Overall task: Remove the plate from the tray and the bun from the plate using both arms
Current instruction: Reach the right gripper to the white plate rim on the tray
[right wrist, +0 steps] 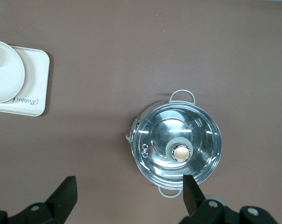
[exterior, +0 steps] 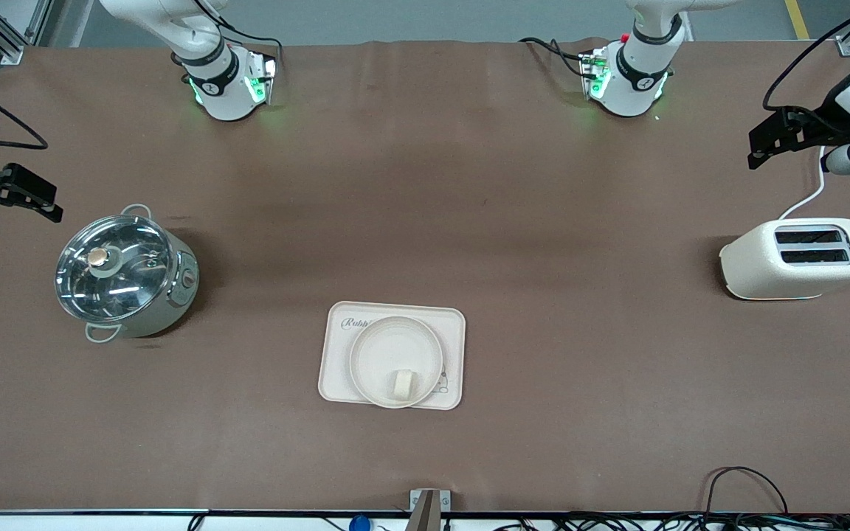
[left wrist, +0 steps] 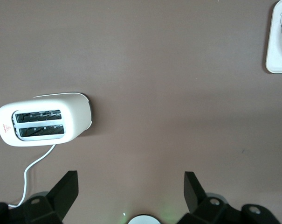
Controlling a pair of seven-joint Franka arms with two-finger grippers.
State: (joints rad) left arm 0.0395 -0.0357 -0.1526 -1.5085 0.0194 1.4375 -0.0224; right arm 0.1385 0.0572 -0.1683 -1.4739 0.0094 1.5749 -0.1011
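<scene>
Bun [exterior: 402,383] on plate [exterior: 395,361] on rabbit tray [exterior: 392,355], left hand [exterior: 775,140] released over tabletop [exterior: 425,206] above toaster [exterior: 798,259], right hand [exterior: 19,195] released near lidded pot [exterior: 125,271]

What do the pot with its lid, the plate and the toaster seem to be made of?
The pot looks like plastic or painted metal: its wall is mostly matte. The lid seems to be glass in a metal rim, as it mirrors the lights. The plate is matte cream, ceramic or plastic; I cannot tell which. The toaster has a smooth cream shell, probably plastic or painted metal.
</scene>
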